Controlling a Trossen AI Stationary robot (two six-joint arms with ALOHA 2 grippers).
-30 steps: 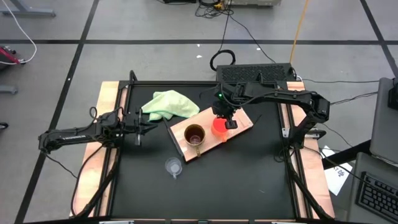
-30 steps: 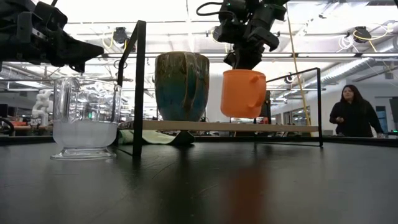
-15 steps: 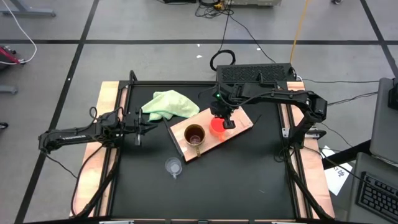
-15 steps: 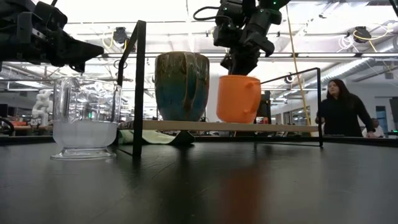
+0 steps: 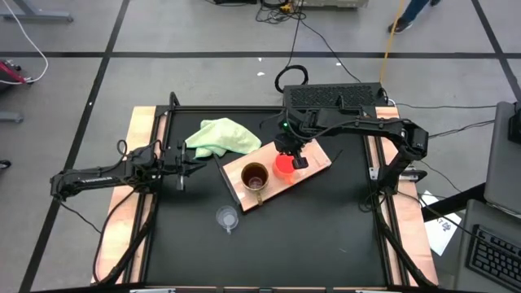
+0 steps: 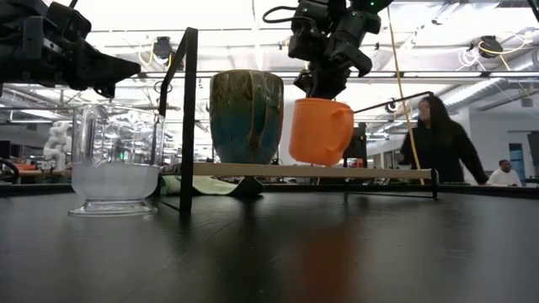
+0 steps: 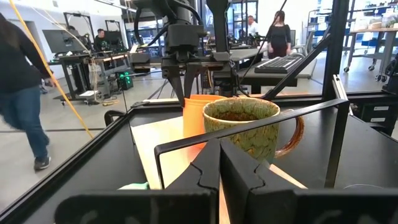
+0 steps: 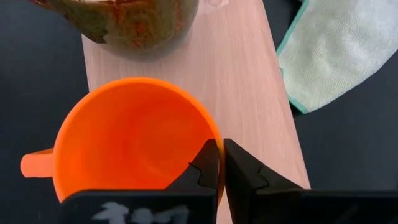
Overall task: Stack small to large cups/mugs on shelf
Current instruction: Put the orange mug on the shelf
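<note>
Apparently the right gripper (image 8: pixel 221 163) has the orange cup (image 6: pixel 320 130) pinched by its rim, one finger inside the wall and one outside, so the cup hangs tilted with its base just above the shelf (image 5: pixel 313 171). Gripping the rim rather than the handle leaves the handle free and keeps the cup's mouth facing up, which would suit lowering it into a wider vessel. The green-brown mug (image 5: pixel 254 176) stands upright on the same board, just beside the orange cup, its mouth open and unobstructed. The clear glass cup (image 5: pixel 227 217) sits off the shelf on the dark counter (image 5: pixel 309 236), nearer the front edge. The left gripper (image 7: pixel 219 168) waits well to the left, level with the shelf, its fingers pressed together on nothing. A green cloth (image 5: pixel 218 135) lies bunched behind the board, clear of the work.
</note>
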